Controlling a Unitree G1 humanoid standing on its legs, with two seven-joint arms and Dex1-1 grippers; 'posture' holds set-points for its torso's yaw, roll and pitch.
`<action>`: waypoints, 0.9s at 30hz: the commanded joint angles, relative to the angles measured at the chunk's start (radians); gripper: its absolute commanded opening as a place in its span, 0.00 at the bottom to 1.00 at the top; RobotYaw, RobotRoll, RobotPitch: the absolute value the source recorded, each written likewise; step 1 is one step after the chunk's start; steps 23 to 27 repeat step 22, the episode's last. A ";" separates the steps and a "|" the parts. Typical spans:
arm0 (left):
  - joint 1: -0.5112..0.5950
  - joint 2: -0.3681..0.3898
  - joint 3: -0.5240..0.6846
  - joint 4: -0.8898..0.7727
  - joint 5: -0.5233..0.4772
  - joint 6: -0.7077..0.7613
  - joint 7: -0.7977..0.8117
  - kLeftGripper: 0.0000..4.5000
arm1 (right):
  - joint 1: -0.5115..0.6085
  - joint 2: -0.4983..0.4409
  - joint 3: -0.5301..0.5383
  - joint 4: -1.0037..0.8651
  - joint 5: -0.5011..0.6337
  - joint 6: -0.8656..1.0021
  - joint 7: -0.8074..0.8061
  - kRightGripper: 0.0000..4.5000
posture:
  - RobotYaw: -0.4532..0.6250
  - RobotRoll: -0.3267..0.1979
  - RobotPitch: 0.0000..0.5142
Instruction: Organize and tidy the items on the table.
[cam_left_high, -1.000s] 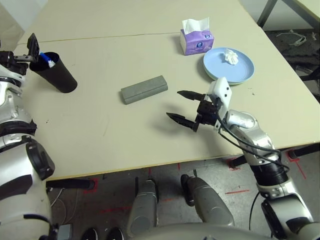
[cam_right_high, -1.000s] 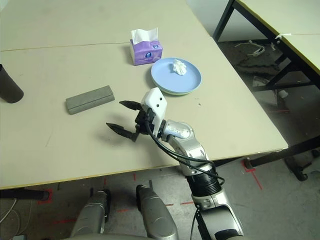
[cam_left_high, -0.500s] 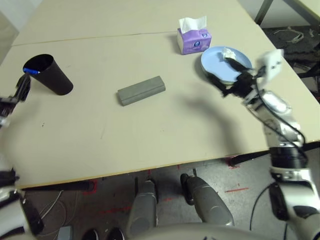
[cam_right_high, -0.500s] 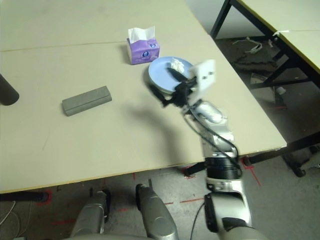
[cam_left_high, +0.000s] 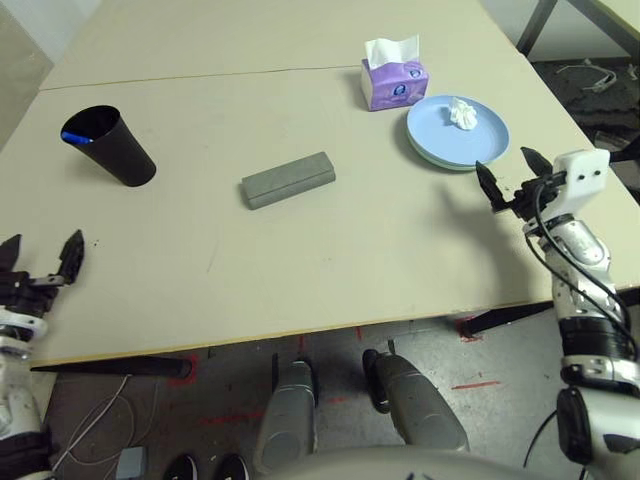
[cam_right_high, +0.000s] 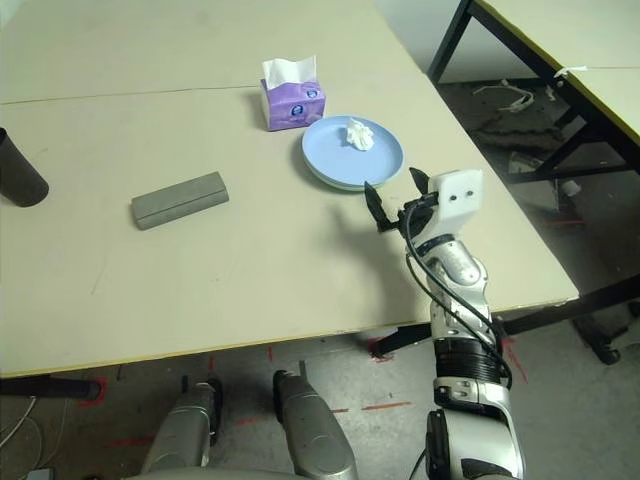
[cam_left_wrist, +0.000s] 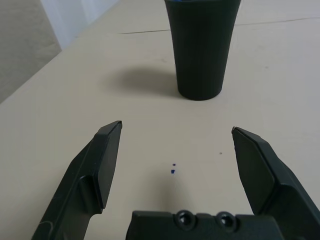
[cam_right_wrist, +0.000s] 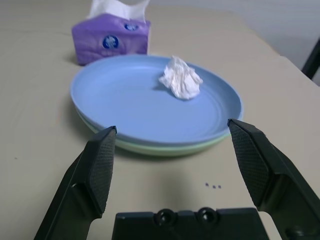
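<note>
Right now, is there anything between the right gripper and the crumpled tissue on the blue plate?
Nothing visible. The open right gripper faces the blue plate; only the plate's near rim and bare surface lie before the crumpled tissue.
</note>
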 joint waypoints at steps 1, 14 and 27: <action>0.021 0.002 -0.017 -0.019 0.027 0.015 0.001 0.99 | 0.025 0.006 0.006 -0.002 -0.026 -0.017 -0.032 1.00 | 0.31 0.62 0.46; 0.030 0.039 0.019 -0.057 0.017 0.045 0.006 0.99 | -0.004 -0.028 -0.001 0.070 -0.016 -0.047 -0.007 1.00 | 0.36 0.62 0.50; 0.023 0.063 0.022 -0.059 0.023 0.050 0.004 0.99 | 0.007 -0.005 0.004 0.070 -0.018 -0.055 -0.001 1.00 | 0.35 0.62 0.50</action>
